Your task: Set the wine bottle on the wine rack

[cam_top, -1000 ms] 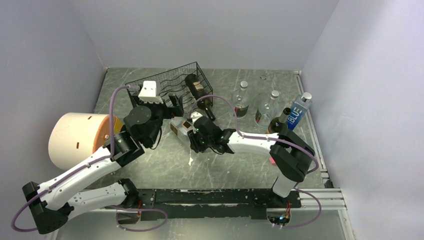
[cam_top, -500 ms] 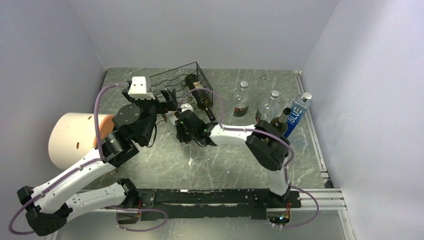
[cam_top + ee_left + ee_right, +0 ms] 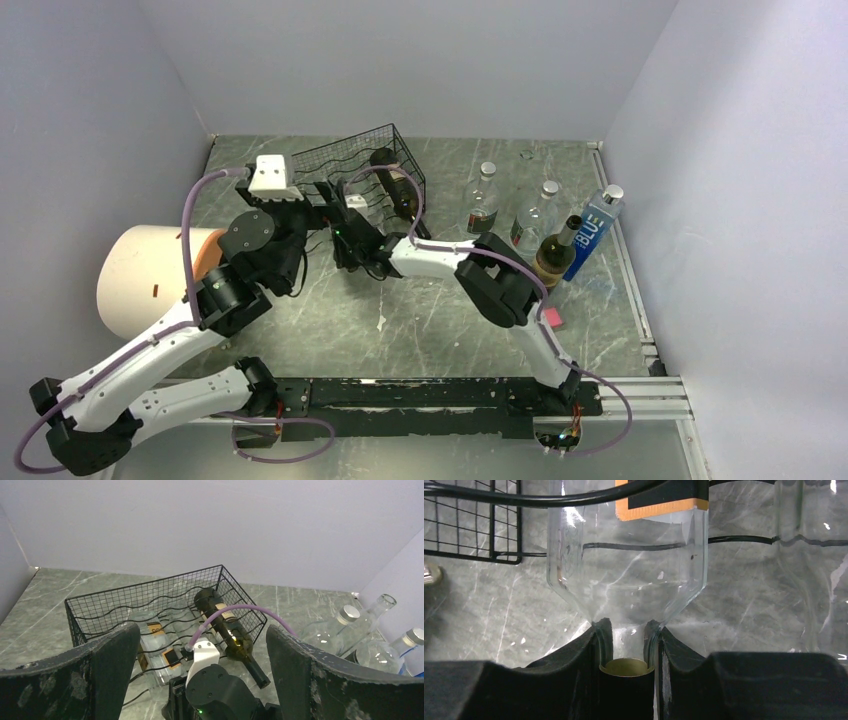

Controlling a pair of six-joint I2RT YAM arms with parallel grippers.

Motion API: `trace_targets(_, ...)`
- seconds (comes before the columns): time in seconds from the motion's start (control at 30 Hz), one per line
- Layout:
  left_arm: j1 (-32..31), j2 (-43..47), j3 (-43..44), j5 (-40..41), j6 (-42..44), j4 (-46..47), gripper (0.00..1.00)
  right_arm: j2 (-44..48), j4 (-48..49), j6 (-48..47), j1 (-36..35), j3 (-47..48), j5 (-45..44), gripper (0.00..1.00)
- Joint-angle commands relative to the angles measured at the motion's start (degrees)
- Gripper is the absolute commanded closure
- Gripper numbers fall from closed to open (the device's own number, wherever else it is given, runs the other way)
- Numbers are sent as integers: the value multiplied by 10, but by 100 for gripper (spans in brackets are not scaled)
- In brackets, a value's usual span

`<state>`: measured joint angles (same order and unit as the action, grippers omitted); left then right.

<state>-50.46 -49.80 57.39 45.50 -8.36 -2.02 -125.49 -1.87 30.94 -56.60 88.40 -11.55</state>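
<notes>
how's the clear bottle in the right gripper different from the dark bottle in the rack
The clear bottle is see-through glass; the dark bottle is nearly black. The clear bottle's neck is clamped by the right gripper; the dark bottle lies free. The clear bottle's label is orange and black, the dark bottle's pale. Both lie on their sides in the wine rack.

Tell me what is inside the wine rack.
The wine rack holds a dark wine bottle on its right, a clear bottle beside it and a clear labelled bottle further left, neck gripped by the right claw. The right wrist hides the rack's near edge.
</notes>
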Motion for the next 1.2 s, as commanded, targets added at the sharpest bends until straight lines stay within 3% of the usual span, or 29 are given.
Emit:
trace_targets(0.0, 4, 20, 8, 30, -2, -14, 1, -5, 49, 6, -1, 57, -38, 100)
trace_targets(0.2, 4, 26, 6, 27, 2, -9, 0, -27, 20, 5, -1, 87, -38, 96)
trace_targets(0.5, 4, 11, 18, 30, 5, -22, 0, -48, -17, -2, -1, 116, -36, 49)
trace_targets(0.8, 4, 14, 26, 30, 20, -24, 0, -30, -21, 2, -1, 105, -39, 25)
trace_targets(0.97, 4, 20, 40, 53, 31, -34, 0, 14, -9, -3, 0, 77, -25, 15)
trace_targets(1.17, 4, 35, 73, 33, 48, -72, 0, 77, -15, -19, 3, 50, 3, 11)
